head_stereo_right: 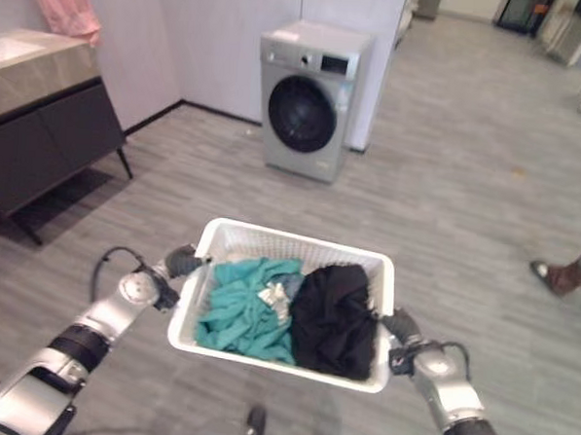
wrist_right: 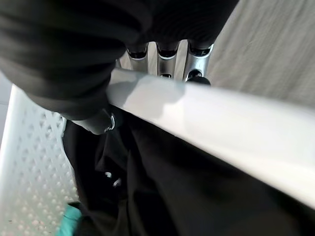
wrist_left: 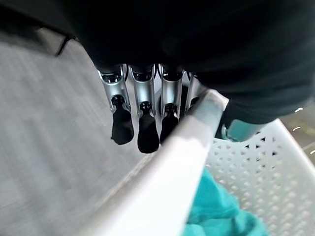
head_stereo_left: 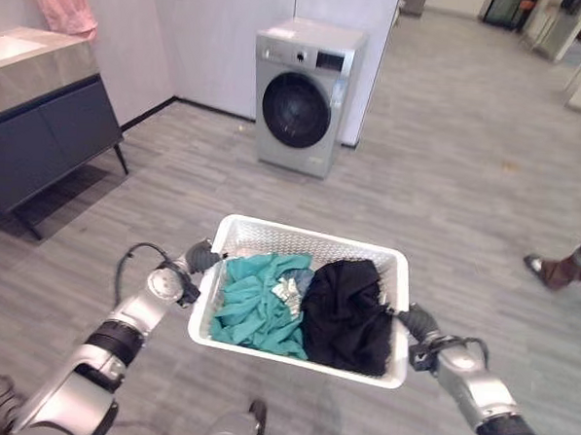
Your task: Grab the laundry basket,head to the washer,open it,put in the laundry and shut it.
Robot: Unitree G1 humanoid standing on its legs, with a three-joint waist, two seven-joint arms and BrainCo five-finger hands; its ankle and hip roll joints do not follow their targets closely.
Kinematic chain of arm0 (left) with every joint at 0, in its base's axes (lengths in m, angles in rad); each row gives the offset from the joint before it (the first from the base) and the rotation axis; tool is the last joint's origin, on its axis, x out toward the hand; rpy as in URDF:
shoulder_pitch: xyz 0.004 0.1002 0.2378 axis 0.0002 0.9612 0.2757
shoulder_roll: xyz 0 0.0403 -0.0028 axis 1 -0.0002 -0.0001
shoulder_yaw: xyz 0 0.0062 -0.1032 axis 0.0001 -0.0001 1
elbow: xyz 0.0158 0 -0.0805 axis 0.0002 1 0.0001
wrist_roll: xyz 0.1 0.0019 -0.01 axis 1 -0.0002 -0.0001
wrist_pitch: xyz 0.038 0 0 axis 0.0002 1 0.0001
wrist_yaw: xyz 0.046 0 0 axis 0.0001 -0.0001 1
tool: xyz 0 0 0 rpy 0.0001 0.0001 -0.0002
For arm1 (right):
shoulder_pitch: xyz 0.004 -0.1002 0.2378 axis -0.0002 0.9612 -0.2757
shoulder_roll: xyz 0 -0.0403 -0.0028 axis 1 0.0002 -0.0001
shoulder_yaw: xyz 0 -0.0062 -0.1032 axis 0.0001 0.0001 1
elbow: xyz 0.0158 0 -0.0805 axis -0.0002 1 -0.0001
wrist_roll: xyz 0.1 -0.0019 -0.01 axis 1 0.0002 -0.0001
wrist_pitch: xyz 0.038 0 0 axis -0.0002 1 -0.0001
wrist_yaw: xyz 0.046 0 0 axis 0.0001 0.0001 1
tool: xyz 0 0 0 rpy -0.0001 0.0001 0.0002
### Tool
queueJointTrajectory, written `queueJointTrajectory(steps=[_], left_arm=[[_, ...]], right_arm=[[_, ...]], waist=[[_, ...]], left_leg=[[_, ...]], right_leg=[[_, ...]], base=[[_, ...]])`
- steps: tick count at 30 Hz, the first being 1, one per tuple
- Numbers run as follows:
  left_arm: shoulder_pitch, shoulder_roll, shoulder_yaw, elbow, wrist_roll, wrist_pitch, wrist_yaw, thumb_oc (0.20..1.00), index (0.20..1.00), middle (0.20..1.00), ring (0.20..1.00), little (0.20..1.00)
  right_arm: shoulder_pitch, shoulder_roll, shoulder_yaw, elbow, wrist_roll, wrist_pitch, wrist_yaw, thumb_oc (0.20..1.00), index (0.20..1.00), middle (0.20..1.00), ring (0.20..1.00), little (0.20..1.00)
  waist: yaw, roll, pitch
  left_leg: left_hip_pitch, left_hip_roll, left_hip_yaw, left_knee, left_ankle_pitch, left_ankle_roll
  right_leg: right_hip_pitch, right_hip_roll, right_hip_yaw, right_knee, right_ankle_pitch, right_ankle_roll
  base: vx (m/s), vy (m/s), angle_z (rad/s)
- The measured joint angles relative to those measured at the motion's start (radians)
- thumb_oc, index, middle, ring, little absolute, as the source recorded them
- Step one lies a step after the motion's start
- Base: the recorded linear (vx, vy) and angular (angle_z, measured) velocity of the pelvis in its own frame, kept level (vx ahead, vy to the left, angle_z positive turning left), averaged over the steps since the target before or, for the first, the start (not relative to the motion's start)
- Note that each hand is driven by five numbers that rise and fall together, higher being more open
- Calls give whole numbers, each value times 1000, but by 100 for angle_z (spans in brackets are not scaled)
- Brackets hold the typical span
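Gripping opposite rims, the left hand (head_stereo_left: 199, 259) and right hand (head_stereo_left: 417, 326) hold the laundry basket (head_stereo_left: 270, 237) between them. Teal and black laundry (head_stereo_left: 300, 306) lies inside. Ahead stands the washer (head_stereo_left: 303, 94), door closed.

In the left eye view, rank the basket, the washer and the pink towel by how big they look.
1. White basket, but it is nearest the camera.
2. Washer.
3. Pink towel, cut off by the view's edge.
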Motion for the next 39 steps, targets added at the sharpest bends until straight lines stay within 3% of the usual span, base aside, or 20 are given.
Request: queueJointTrajectory(steps=[1, 5, 7, 8, 12, 13, 16, 18, 20, 22, 25, 26, 27, 29, 30, 32, 33, 35, 37, 39], left_arm=[[-4, 27, -15, 1, 0, 1, 0, 200, 200, 200, 200, 200], [-45, 24, -30, -2, -2, 4, -2, 200, 200, 200, 200, 200], [-73, 24, -38, 0, -5, 7, -1, 200, 200, 200, 200, 200], [-86, 23, -40, -2, -24, 3, -3, 200, 200, 200, 200, 200], [-86, 17, -41, 0, -31, 1, -4, 200, 200, 200, 200, 200], [-80, 12, -43, 6, -31, 0, -4, 200, 200, 200, 200, 200], [-80, 6, -51, 30, -29, -3, -5, 200, 200, 200, 200, 200], [-82, -27, -53, 60, -27, -1, -4, 200, 200, 200, 200, 200], [-81, -52, -46, 65, -24, -8, 3, 200, 200, 200, 200, 200], [-77, -56, -47, 88, -26, -9, -1, 200, 200, 200, 200, 200], [-90, -54, -40, 74, -33, -22, 2, 200, 200, 200, 200, 200], [-90, -51, -38, 71, -34, -22, 2, 200, 200, 200, 200, 200], [-90, -44, -41, 71, -34, -21, 1, 200, 200, 200, 200, 200], [-98, -36, -43, 55, -41, -21, 1, 200, 200, 200, 200, 200], [-100, -31, -43, 50, -43, -19, 1, 200, 200, 200, 200, 200], [-101, -20, -42, 48, -43, -9, -3, 200, 200, 200, 200, 200], [-106, -25, -38, 32, -43, -15, 0, 200, 200, 200, 200, 200], [-107, -21, -44, 32, -42, -18, 0, 200, 200, 200, 200, 200], [-106, -25, -41, 35, -42, -19, 1, 200, 200, 200, 200, 200], [-100, -19, -51, 40, -43, -19, 0, 200, 200, 200, 200, 200]], right_arm=[[-46, 1, 5, 21, -12, 0, 2, 200, 200, 200, 200, 200], [-68, -22, 3, 27, -29, -1, 6, 200, 200, 200, 200, 200], [-78, -31, 4, 30, -27, -1, 6, 200, 200, 200, 200, 200], [-80, -44, 5, 28, -27, -2, 13, 200, 200, 200, 200, 200], [-76, -58, 1, 22, -25, -10, 23, 200, 200, 200, 200, 200], [-74, -59, -1, 23, -26, -9, 23, 200, 200, 200, 200, 200], [-69, -56, 2, 32, -28, -9, 28, 200, 200, 200, 200, 200], [-77, -62, 7, 65, -29, -8, 35, 200, 200, 200, 200, 200], [-96, -94, 14, 85, -28, -4, 50, 200, 200, 200, 200, 200], [-128, -109, 24, 88, -29, -3, 50, 200, 200, 200, 200, 200], [-170, -144, 33, 89, -16, -8, 44, 200, 200, 200, 200, 200], [-171, -148, 41, 86, -7, -9, 42, 200, 200, 200, 200, 200], [-165, -147, 47, 82, -1, -9, 41, 200, 200, 200, 200, 200], [-141, -145, 40, 53, 12, -9, 22, 200, 200, 200, 200, 200], [-133, -145, 37, 39, 13, -9, 18, 200, 200, 200, 200, 200], [-125, -149, 38, 8, 12, -8, 16, 200, 200, 200, 200, 200], [-99, -157, 33, -14, 13, -8, 4, 200, 200, 200, 200, 200], [-75, -155, 35, -31, 13, -9, 3, 200, 200, 200, 200, 200], [-71, -154, 43, -26, 13, -9, 3, 200, 200, 200, 200, 200], [-65, -142, 47, -21, 13, -10, 3, 200, 200, 200, 200, 200]], waist=[[-5, 20, 11], [-39, 91, 31], [-70, 110, 40], [-111, 108, 41], [-138, 61, 38], [-148, 60, 40], [-163, 64, 38], [-177, 119, 19], [-176, 121, 12], [-185, 133, 5], [-201, 128, 8], [-199, 115, 12], [-183, 97, 22], [-177, 62, 44], [-174, 31, 60], [-155, 30, 68], [-147, 54, 77], [-115, 90, 64], [-92, 109, 63], [-62, 102, 61]], left_leg=[[38, -8, 22, -2, -19, 8], [170, 1, -6, -75, -68, 49], [210, 15, -34, -100, -61, 34], [240, 22, -69, -128, -73, 13], [265, -5, -88, -112, -154, -8], [297, -8, -108, -117, -176, -12], [382, 3, -141, -136, -235, -49], [448, 79, -184, -142, -279, -97], [450, 104, -203, -28, -266, -141], [389, 131, -240, 164, -254, -200], [156, 174, -199, 634, -111, -211], [57, 184, -186, 764, 134, -195], [-1, 204, -166, 848, 328, -190], [-160, 253, -98, 1005, 199, -133], [-229, 249, -65, 988, 115, -127], [-325, 218, -62, 821, 44, -161], [-345, 212, -57, 552, 13, -171], [-327, 196, -28, 163, 27, -182], [-281, 168, -98, -103, 27, -192], [-288, 128, -125, -129, 31, -197]], right_leg=[[-97, -48, -61, 144, 66, -31], [-272, -87, -174, 171, -28, -118], [-340, -51, -186, 18, -66, -143], [-393, -3, -186, -209, -57, -145], [-450, 13, -103, -718, 76, -108], [-462, 1, -105, -757, 87, -110], [-416, -6, -130, -802, 100, -112], [-360, 43, -172, -795, 210, -115], [-331, 86, -158, -737, 321, -247], [-300, 110, -174, -699, 265, -258], [-251, 150, -211, -673, 176, -317], [-215, 179, -212, -666, 136, -371], [-165, 181, -210, -697, 122, -381], [-97, 178, -216, -751, 111, -397], [-72, 154, -227, -767, 122, -388], [-18, 141, -225, -797, 97, -373], [34, 160, -237, -819, 78, -351], [74, 194, -228, -833, 53, -348], [107, 216, -210, -848, 26, -350], [154, 215, -192, -863, -11, -337]], base=[[289, 128, -24], [416, 53, -2], [397, -135, 41], [555, -220, 77], [409, -137, 33], [470, -142, 34], [516, -205, 23], [528, -249, 43], [466, -301, 24], [328, -314, 6], [362, -483, 20], [398, -441, 0], [409, -309, 0], [199, -51, 15], [253, 6, 7], [402, 41, 0], [510, 91, 8], [584, 102, -11], [519, 54, -29], [468, 51, -21]])
